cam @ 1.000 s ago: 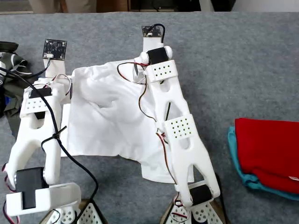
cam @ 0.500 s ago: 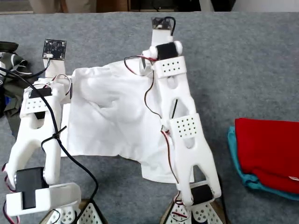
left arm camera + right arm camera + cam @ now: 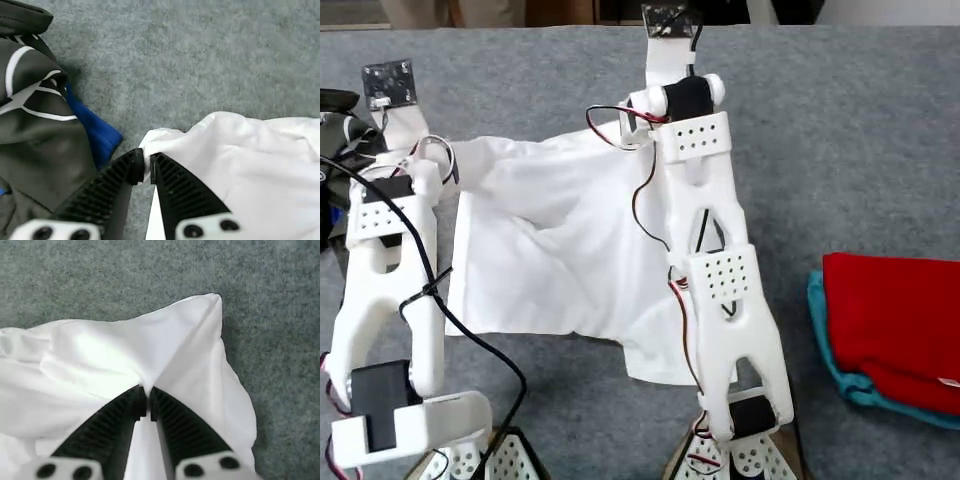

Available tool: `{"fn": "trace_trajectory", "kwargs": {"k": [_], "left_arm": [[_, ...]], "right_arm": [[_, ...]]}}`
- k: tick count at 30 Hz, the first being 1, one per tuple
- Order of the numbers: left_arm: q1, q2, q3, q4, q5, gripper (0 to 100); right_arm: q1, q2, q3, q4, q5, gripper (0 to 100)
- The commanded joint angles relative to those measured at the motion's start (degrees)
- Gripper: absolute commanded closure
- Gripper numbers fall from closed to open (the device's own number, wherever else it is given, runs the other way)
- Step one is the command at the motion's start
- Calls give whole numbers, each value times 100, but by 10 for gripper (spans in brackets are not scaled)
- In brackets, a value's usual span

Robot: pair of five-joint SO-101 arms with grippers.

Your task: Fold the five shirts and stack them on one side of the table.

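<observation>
A white shirt (image 3: 555, 250) lies spread and rumpled on the grey table, between the two arms. My left gripper (image 3: 146, 165) is shut on the shirt's (image 3: 240, 155) far left corner, near the pile of dark clothes. My right gripper (image 3: 147, 400) is shut on a pinch of the shirt (image 3: 150, 350) at its far right corner. In the high view the left gripper (image 3: 430, 160) and right gripper (image 3: 645, 120) sit at the shirt's two far corners. Folded red shirt (image 3: 900, 325) rests on a teal one (image 3: 835, 375) at the right edge.
A heap of dark grey and blue clothes (image 3: 45, 130) lies at the table's left edge (image 3: 340, 150), close to my left gripper. Bare grey table (image 3: 840, 150) stretches between the white shirt and the folded stack.
Both arms have drawn the shirt's far corners toward the back of the table; the left gripper also shifted left, so the far edge stretches wider.
</observation>
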Motion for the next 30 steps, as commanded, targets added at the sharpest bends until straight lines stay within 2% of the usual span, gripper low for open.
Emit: {"fn": "trace_trajectory", "kwargs": {"k": [1,15,20,26,30], "left_arm": [[18,-690,-167,114,70,981],[290,-1666,615,114,62,981],[281,-1815,633,123,62,981],[281,-1921,642,132,62,981],[264,-1921,642,132,62,981]], "right_arm": [[92,-57,259,-53,246,990],[163,470,365,-237,246,988],[136,479,374,-237,229,918],[-48,752,400,-396,246,992],[-92,963,365,-404,246,990]]}}
